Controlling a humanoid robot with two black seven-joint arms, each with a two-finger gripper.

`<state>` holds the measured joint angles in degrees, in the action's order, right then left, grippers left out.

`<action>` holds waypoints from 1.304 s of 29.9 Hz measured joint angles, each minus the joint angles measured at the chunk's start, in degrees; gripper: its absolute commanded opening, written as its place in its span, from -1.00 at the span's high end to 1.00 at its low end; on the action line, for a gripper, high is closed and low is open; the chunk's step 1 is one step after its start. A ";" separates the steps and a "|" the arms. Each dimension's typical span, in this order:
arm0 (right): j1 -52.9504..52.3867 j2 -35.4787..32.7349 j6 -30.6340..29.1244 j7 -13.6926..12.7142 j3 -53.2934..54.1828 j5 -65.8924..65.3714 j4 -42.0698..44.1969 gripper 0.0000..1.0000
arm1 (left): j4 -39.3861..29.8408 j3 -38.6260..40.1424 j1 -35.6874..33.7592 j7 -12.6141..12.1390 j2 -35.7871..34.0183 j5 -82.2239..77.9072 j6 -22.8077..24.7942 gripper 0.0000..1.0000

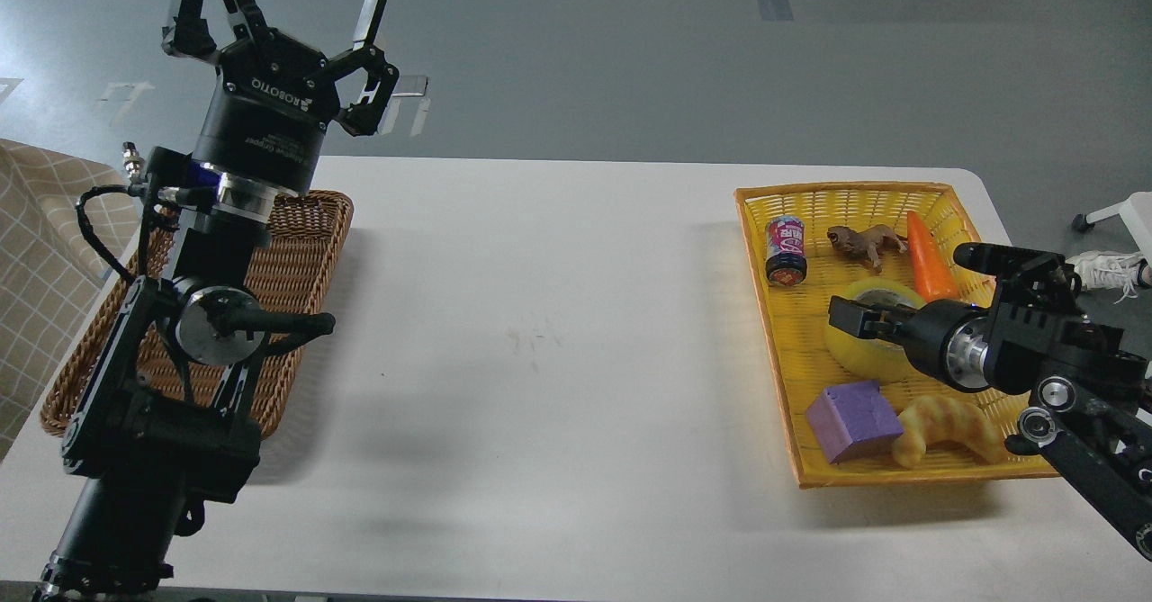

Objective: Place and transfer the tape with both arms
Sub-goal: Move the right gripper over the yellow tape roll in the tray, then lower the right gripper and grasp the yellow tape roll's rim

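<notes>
The right end effector (855,317) sat over the tape (868,339) in the yellow basket (765,314); its grip could not be told. The left end effector (292,8) stood raised, fingers wide.

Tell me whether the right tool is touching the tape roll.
Cannot tell. In the head view the right tool overlaps the tape roll in the yellow basket, but its dark fingers hide any contact or gap.

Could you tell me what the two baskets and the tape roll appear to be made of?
Brown basket: woven wicker or rattan, matte, with visible strands. Yellow basket: a similar weave but uniformly bright, probably plastic or dyed fibre. Tape: glossy translucent yellow film wound around a pale core, likely plastic.
</notes>
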<state>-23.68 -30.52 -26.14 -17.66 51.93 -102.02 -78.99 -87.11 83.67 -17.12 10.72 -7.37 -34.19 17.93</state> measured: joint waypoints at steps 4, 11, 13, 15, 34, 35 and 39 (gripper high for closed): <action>0.26 0.20 -0.01 -0.03 -0.17 -1.06 0.04 -0.71 | 0.01 0.00 0.20 0.00 -0.01 0.00 0.00 -0.96; 0.47 1.14 -0.01 -0.08 -0.25 -3.43 0.11 -0.63 | 0.01 -0.08 0.33 0.00 -0.02 0.00 0.00 -0.96; 0.60 1.45 0.04 -0.09 -0.25 -3.58 0.13 -0.60 | 0.05 -0.10 0.38 0.00 -0.02 0.00 0.00 -0.96; 0.86 1.73 0.17 -0.09 -0.25 -3.73 0.15 -0.56 | 0.06 -0.13 0.41 0.00 -0.02 -0.02 -0.01 -0.96; 1.33 3.04 2.15 -0.10 -0.08 -6.08 0.94 -0.19 | 0.86 -0.08 0.42 0.09 0.03 0.00 -0.09 -0.96; 1.43 3.22 2.27 -0.10 -0.08 -6.09 0.94 -0.19 | 0.90 -0.08 0.39 0.09 0.03 0.00 -0.09 -0.96; 1.87 3.56 2.55 -0.10 -0.08 -6.09 0.91 -0.19 | 1.23 -0.08 0.18 0.09 -0.26 0.00 -0.09 -0.96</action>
<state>-21.81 -26.96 -23.59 -17.76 51.85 -108.11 -78.08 -85.88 83.59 -16.94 10.81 -7.63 -34.19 17.84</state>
